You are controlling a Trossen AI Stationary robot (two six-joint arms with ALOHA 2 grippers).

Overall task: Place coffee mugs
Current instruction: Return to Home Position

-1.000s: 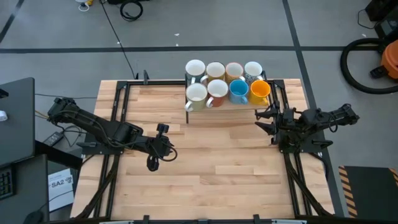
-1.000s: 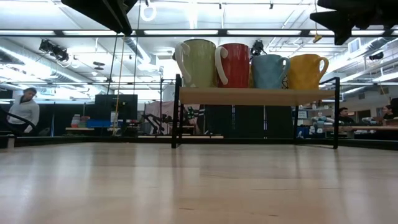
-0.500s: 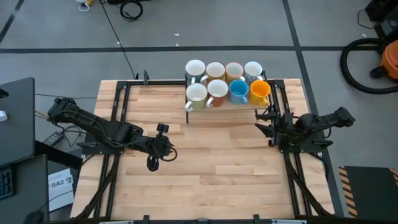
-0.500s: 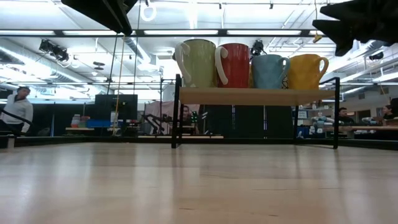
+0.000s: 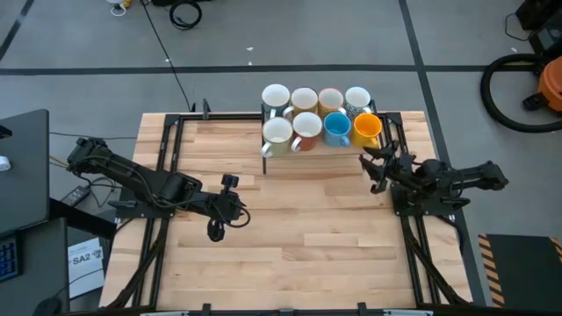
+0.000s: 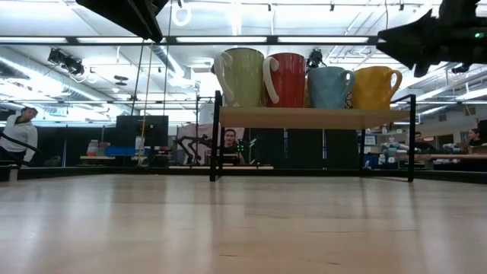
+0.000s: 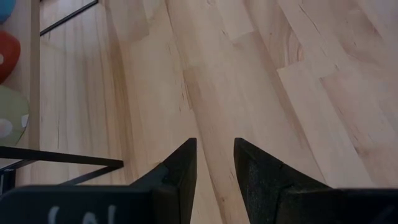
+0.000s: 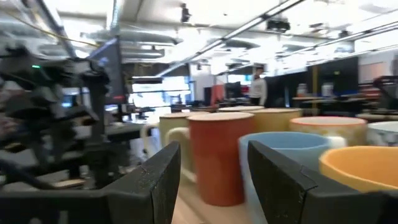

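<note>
Eight coffee mugs stand upright in two rows on a raised rack shelf (image 5: 313,150) at the table's far middle. The near row holds a pale green mug (image 5: 277,131), a reddish-brown one (image 5: 306,125), a blue one (image 5: 337,128) and an orange one (image 5: 366,127). A dark mug, two yellowish ones and a patterned one stand behind them. My right gripper (image 5: 376,171) is open and empty, in the air just near and right of the orange mug (image 6: 374,87). Its wrist view looks level at the reddish-brown mug (image 8: 214,168). My left gripper (image 7: 215,144) waits over the table's left middle, its fingers a narrow gap apart, and it is empty.
The rack stands on thin dark legs (image 6: 215,137) with free room beneath its shelf (image 6: 312,116). Dark frame rails (image 5: 167,158) run along the table's left and right sides. The bare wooden top (image 5: 307,237) lies between the arms. People show in the room beyond the table.
My right gripper has gone down a little beside the rack and has turned slightly toward the mugs. It stays open. The mugs have kept still.
</note>
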